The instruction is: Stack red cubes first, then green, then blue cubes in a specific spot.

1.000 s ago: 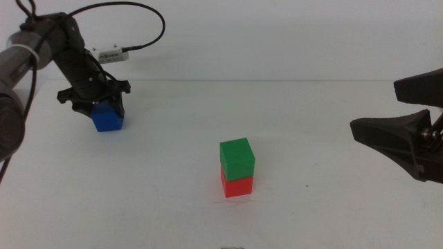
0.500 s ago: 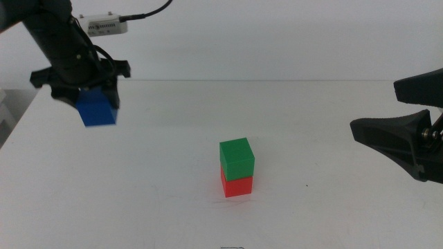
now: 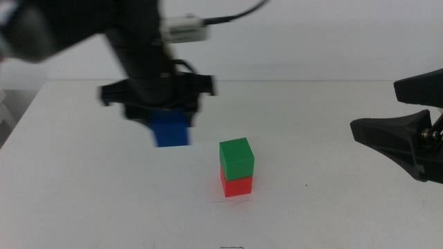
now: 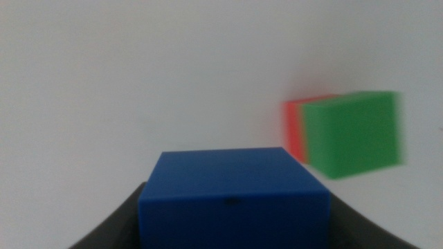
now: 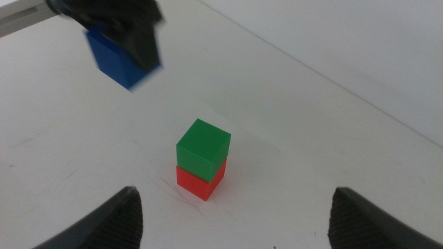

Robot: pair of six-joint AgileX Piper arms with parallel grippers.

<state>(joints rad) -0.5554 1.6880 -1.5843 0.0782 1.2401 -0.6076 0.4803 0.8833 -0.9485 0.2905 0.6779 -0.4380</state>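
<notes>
My left gripper (image 3: pixel 169 119) grips the blue cube (image 3: pixel 170 131) in the air, left of and slightly beyond the stack: the green cube (image 3: pixel 237 157) sits on the red cube (image 3: pixel 237 185) on the white table (image 3: pixel 311 207). My right gripper (image 3: pixel 408 128) waits at the right, jaws wide.

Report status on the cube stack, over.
Left gripper shut on blue cube, airborne beside the stack. Right gripper open, waiting at table's right side. Green cube sits on red cube. Nothing in the way.
</notes>
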